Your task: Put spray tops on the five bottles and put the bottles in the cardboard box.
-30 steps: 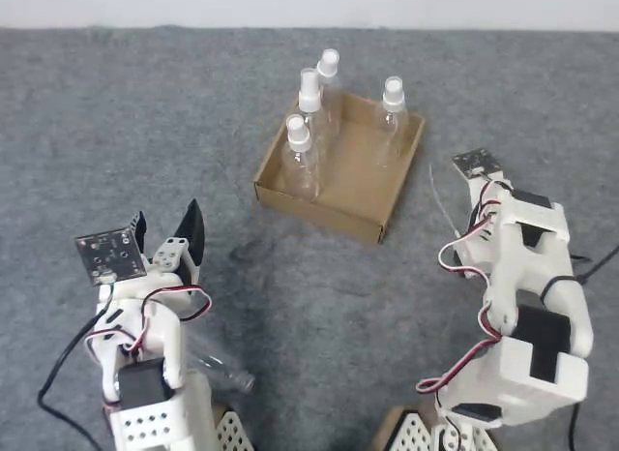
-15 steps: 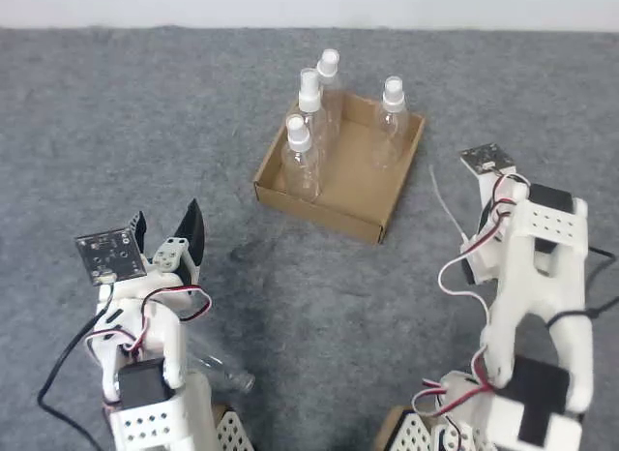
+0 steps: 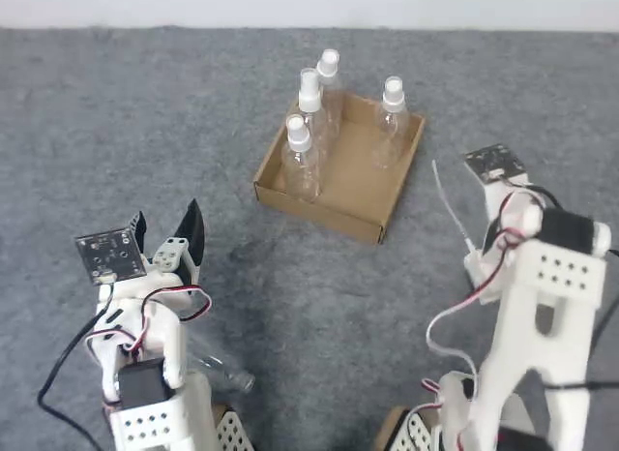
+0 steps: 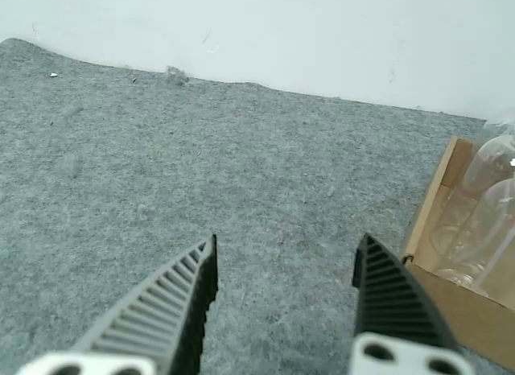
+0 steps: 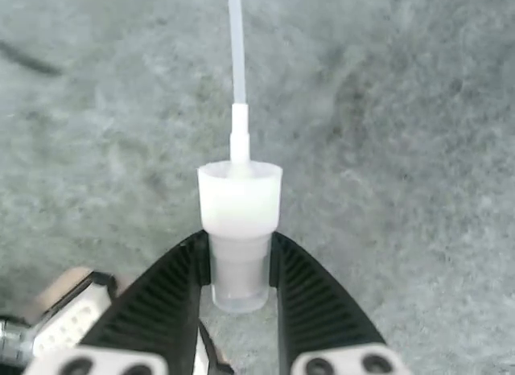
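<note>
The right gripper [image 5: 239, 262], clamped on the last spray top [image 5: 240, 199], had risen with its arm. The left gripper [image 4: 286, 266] gaped empty. The uncapped bottle [image 3: 221, 371] lay behind it, probably next for capping. The cardboard box [image 3: 319, 207] stood ahead.

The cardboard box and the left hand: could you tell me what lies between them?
The high view shows bare grey mat between the left hand and the cardboard box.

Lying bottle [image 3: 222, 372] half hidden under left arm [image 3: 145, 325]; box [image 4: 463, 311] cut off.
</note>
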Robot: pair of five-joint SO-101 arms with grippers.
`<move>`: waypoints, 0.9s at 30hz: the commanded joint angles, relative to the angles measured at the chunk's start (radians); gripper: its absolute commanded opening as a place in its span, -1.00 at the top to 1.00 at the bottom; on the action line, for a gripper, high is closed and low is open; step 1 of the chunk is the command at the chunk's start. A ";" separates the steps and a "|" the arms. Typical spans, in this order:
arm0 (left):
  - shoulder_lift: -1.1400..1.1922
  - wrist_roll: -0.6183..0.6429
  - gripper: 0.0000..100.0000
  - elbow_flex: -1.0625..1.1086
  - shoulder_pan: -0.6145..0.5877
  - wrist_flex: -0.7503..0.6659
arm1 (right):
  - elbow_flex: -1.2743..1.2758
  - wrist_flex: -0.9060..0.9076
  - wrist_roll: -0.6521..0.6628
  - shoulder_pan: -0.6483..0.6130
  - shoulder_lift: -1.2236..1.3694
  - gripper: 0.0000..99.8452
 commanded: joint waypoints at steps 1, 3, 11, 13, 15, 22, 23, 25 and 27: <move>0.002 -0.008 0.49 -0.005 -0.005 -0.034 | 0.008 0.056 0.008 -0.101 -0.131 0.99; 0.002 -0.008 0.49 -0.005 -0.005 -0.034 | 0.038 0.056 0.006 -0.148 -0.191 0.99; 0.002 -0.008 0.49 -0.005 -0.005 -0.034 | 0.147 0.045 0.005 -0.400 -0.394 0.99; 0.002 -0.008 0.49 -0.005 -0.005 -0.034 | 0.158 0.044 0.003 -0.472 -0.403 0.99; 0.002 -0.008 0.49 -0.005 -0.006 -0.034 | 0.160 0.033 -0.009 -0.539 -0.395 0.99; 0.002 -0.008 0.49 -0.005 -0.008 -0.034 | 0.218 -0.182 -0.112 -0.716 -0.302 0.99; 0.002 -0.008 0.49 -0.005 -0.009 -0.034 | 0.219 -0.209 -0.112 -0.734 -0.275 0.99; 0.002 -0.008 0.49 -0.008 -0.041 -0.034 | 0.219 -0.262 -0.112 -0.754 -0.220 0.99; 0.002 -0.005 0.49 -0.012 -0.063 -0.034 | 0.219 -0.321 -0.112 -0.762 -0.157 0.99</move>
